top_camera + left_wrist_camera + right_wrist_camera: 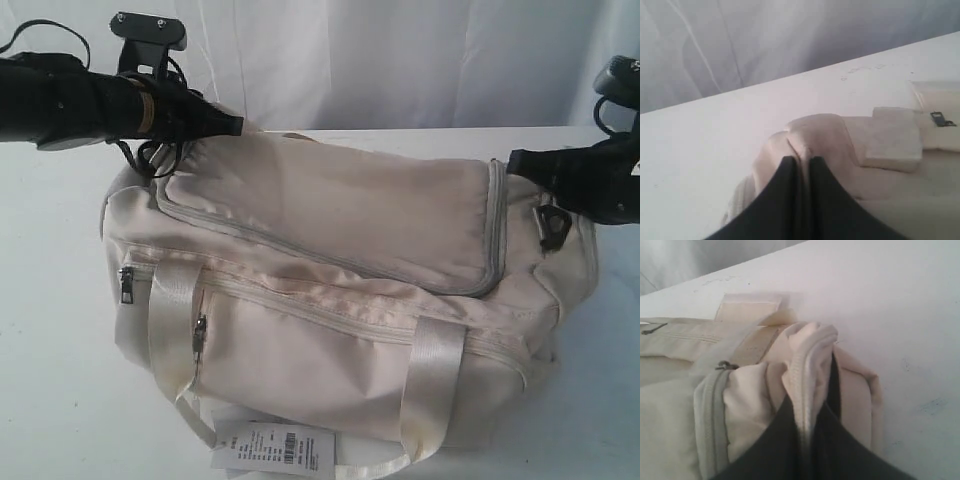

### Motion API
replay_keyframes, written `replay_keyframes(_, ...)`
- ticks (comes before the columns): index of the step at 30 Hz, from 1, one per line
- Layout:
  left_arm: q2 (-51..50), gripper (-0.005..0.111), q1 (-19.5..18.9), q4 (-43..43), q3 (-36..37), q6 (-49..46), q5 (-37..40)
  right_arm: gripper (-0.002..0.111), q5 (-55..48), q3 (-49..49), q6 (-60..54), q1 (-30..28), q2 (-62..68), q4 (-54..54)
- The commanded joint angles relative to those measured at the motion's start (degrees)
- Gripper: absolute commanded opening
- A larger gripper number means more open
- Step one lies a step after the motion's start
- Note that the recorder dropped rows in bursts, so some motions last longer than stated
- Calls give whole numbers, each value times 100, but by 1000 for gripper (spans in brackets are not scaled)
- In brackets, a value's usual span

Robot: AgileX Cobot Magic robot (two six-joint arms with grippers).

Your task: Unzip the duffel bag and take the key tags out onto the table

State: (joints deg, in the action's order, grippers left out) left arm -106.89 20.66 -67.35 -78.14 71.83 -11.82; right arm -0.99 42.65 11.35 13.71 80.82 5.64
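The cream duffel bag (330, 290) lies on the white table (50, 380), and the grey zipper tape (300, 250) round its top flap is closed. At the bag's far left corner, my left gripper (238, 126) is shut on a raised fold of the cream fabric (810, 135), seen pinched between the black fingers (787, 172). My right gripper (512, 162) is at the bag's right end, shut on a bunched ridge of fabric and seam (807, 365) beside the zipper's corner (712, 405). The key tags are hidden.
Two satin handles (175, 320) hang over the bag's front. A white barcode label (275, 447) lies at the front edge. Small zipper pulls (126, 285) sit on the front pocket. A black strap ring (552, 225) is at the right end. A white curtain (400, 60) hangs behind the table.
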Motion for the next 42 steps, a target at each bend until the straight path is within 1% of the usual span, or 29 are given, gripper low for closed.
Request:
replay_keyframes(1, 575, 0, -62, -45, 217, 51, 1252, 0, -664, 18, -666, -1, -452, -35)
replay_keyframes(5, 1039, 0, -62, -45, 675, 38, 1647, 0, -1036, 18, -711, -1, -707, -35)
replay_keyframes(8, 1405, 0, -62, -45, 1087, 38, 1790, 0, -1196, 18, -711, -1, -824, -35)
replay_keyframes(14, 1980, 0, -62, -45, 1854, 38, 1789, 0, -1554, 18, -711, -1, -878, -35)
replay_keyframes(19, 2148, 0, -62, -45, 2217, 16, 1789, 2, -1806, 18, -711, -1, -878, 18)
replay_keyframes(22, 2161, 2, -62, -45, 2313, 16, 1747, 13, -1928, 18, -711, -1, -878, 18)
replay_keyframes(25, 2161, 14, -62, -45, 2325, 16, 1723, 32, -2044, 18, -711, -1, -878, 18)
replay_keyframes(26, 2161, 20, -62, -45, 2325, 16, 1709, 43, -2064, 18, -711, -1, -878, 18)
replay_keyframes(28, 2161, 34, -62, -45, 2325, 16, 1699, 58, -2080, 18, -711, -1, -878, 18)
replay_keyframes(29, 2161, 43, -62, -45, 2325, 16, 1685, 69, -2059, 18, -711, -1, -878, 48)
replay_keyframes(31, 2175, 60, -62, -45, 2325, 16, 1531, 76, -1946, 18, -711, -1, -889, 206)
replay_keyframes(32, 2219, 66, -62, -45, 2325, 16, 1382, 77, -1825, 18, -643, -1, -914, 232)
replay_keyframes(33, 2270, 70, -62, -45, 2325, 16, 1113, 77, -1697, 18, -628, -1, -942, 244)
replay_keyframes(35, 2388, 71, -62, -128, 2325, 16, 307, 77, -1418, 18, -642, -1, -1046, 245)
replay_keyframes(37, 2477, 70, -62, -251, 2315, -11, -1088, 77, -1006, 18, -642, -1, -1147, 245)
replay_keyframes(39, 2444, 70, -2, -251, 2243, -252, -2324, 77, -570, 18, -642, -1, -1172, 245)
replay_keyframes(40, 2394, 70, 93, -212, 2180, -421, -2673, 77, -338, 18, -642, -1, -1172, 245)
replay_keyframes(41, 2351, 70, 195, -171, 2121, -471, -2757, 76, -154, 18, -614, -1, -1131, 245)
replay_keyframes(42, 2300, 70, 354, -161, 2037, -481, -2664, 76, -45, 18, -544, -1, -1091, 245)
